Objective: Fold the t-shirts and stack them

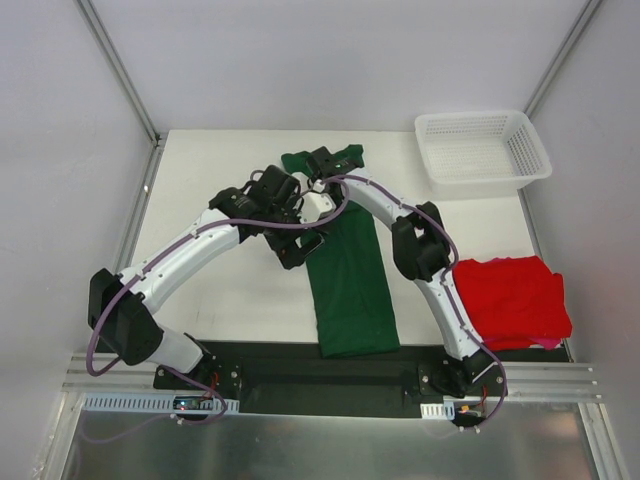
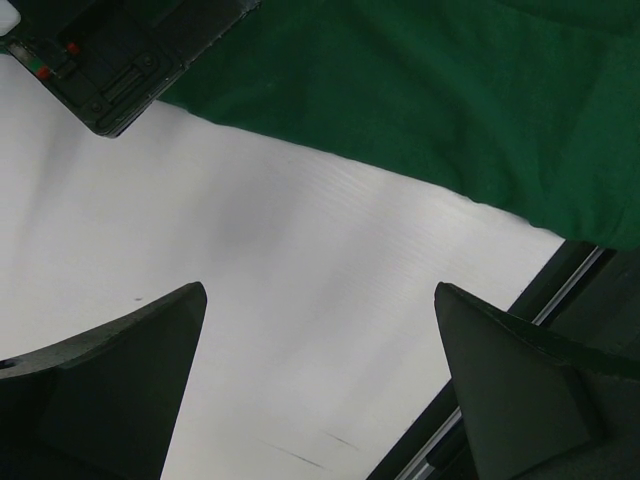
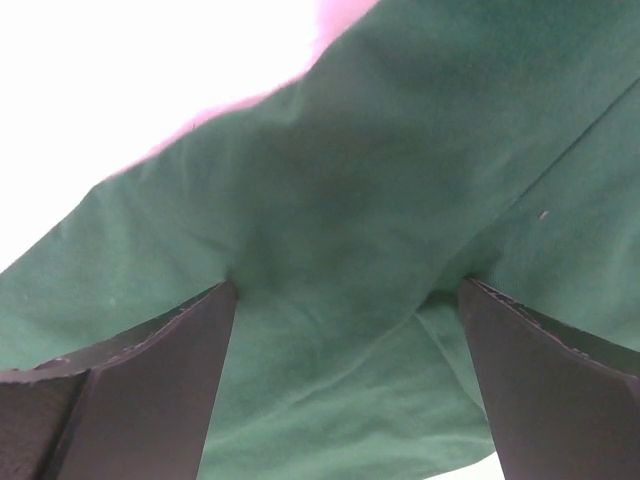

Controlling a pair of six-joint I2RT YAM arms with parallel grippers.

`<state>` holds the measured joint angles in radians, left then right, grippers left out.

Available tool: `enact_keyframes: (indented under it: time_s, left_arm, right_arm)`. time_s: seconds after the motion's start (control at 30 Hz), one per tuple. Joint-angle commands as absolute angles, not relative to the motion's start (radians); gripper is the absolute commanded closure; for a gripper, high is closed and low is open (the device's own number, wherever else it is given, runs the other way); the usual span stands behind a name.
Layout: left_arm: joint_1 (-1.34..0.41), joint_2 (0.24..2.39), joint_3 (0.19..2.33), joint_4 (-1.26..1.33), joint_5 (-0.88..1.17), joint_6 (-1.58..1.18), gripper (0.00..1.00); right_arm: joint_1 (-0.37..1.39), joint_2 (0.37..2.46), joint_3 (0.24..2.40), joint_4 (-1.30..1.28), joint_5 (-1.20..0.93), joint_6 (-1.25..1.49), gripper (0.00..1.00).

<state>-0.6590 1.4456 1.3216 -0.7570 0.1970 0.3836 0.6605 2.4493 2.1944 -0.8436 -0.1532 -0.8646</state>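
green t-shirt beneath the released right gripper, just beside the released left gripper

White table – pale walls around, metal corner posts.

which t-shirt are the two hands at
The dark green t-shirt, the long strip in the middle: the right hand is over its cloth, the left hand at its edge. The red t-shirt lies apart on the right, by neither hand.
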Motion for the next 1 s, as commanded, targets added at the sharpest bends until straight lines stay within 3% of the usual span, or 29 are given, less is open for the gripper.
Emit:
enact_keyframes:
  time_s: [0.0,0.5,0.73,0.97]
  left_arm:
    - [-0.65,1.456,1.367,-0.747,0.176,0.406,0.01]
    - [-0.65,1.496,1.402,-0.747,0.161,0.426,0.01]
    - [-0.531,1.45,1.379,-0.745,0.141,0.434,0.01]
    - [-0.321,1.387,1.321,-0.746,0.112,0.494,0.01]
  right_arm:
    - [0.666,2.323,2.177,-0.919,-0.181,-0.928,0.03]
    - [0.653,2.102,1.993,-1.189,-0.353,-0.902,0.03]
    - [0.675,1.993,1.673,-1.011,-0.344,-0.893,0.03]
    - [0.695,1.96,1.606,-0.856,-0.279,-0.881,0.04]
